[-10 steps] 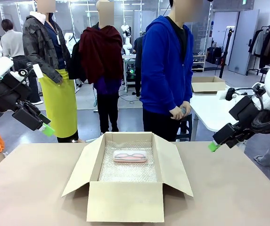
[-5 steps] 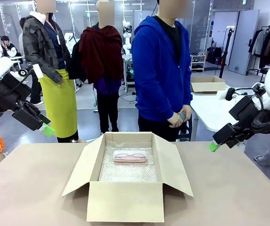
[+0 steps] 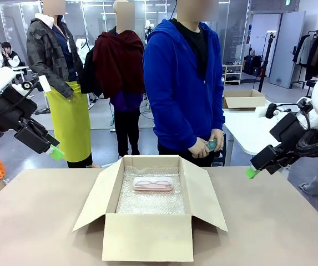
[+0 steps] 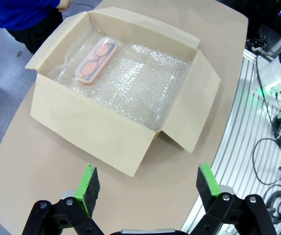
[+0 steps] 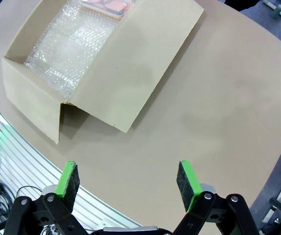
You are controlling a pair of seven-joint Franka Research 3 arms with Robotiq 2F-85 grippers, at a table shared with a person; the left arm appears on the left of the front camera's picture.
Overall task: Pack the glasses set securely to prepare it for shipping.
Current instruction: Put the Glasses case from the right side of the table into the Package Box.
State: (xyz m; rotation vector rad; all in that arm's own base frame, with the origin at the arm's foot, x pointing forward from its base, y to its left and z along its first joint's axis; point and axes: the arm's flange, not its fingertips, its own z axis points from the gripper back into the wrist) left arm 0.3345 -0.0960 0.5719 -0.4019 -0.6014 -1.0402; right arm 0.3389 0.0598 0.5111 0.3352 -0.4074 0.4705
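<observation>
Beyond box (image 3: 147,238), mint case (image 3: 211,145) half-hidden by person's fingers (image 3: 198,148); left hand (image 4: 146,182), right hand (image 5: 127,178) wide.

Front view looks across the table (image 3: 36,210); wrist views look down, seemingly high, sharing the box (image 4: 81,117).

box (image 3: 147,238) on table (image 3: 36,221) before me | case (image 3: 153,184) on wrap (image 3: 150,205) in box, far end | person (image 3: 183,94) behind table | my left gripper (image 3: 56,151) left, right gripper (image 3: 251,172) right

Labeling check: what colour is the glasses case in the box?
Pale pink; the case shows best in left wrist view.
</observation>
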